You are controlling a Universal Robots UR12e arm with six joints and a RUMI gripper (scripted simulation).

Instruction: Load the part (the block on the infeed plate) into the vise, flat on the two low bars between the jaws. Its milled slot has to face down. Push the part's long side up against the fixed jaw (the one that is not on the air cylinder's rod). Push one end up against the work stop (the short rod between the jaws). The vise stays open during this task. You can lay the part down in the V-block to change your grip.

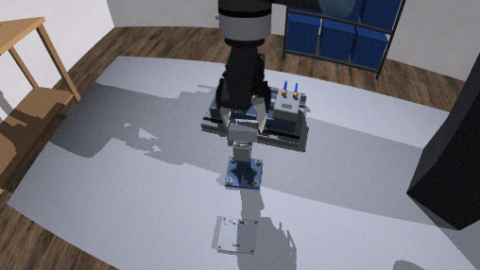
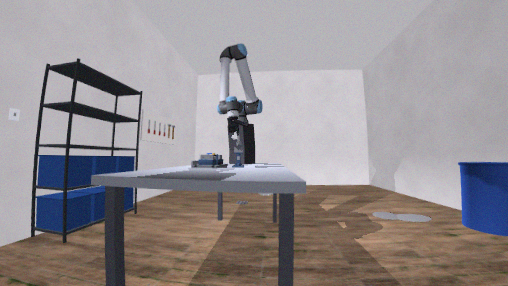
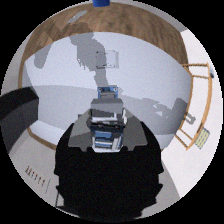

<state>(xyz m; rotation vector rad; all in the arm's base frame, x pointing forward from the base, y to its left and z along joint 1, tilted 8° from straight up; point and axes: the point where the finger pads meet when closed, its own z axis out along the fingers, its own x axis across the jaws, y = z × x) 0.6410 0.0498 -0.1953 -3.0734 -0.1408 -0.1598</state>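
My gripper (image 1: 244, 126) (image 3: 107, 108) is shut on the part (image 1: 243, 135) (image 3: 106, 105), a grey block. It holds the part above the V-block (image 1: 242, 152), whose blue base plate (image 1: 231, 175) has screws at its corners. The part's slot direction cannot be made out clearly. The vise (image 1: 283, 124) (image 3: 106, 142) lies behind the gripper in the top view, partly hidden by the fingers and arm. Its jaws, low bars and work stop cannot be made out clearly. The infeed plate (image 1: 229, 242) lies nearer the camera, with no block on it.
A grey housing (image 1: 286, 109) with blue and yellow fittings stands at the vise's right end in the top view. A large black column (image 1: 449, 156) stands at the right. A shelf with blue bins (image 1: 337, 41) (image 2: 65, 171) stands beyond the table (image 2: 200, 184).
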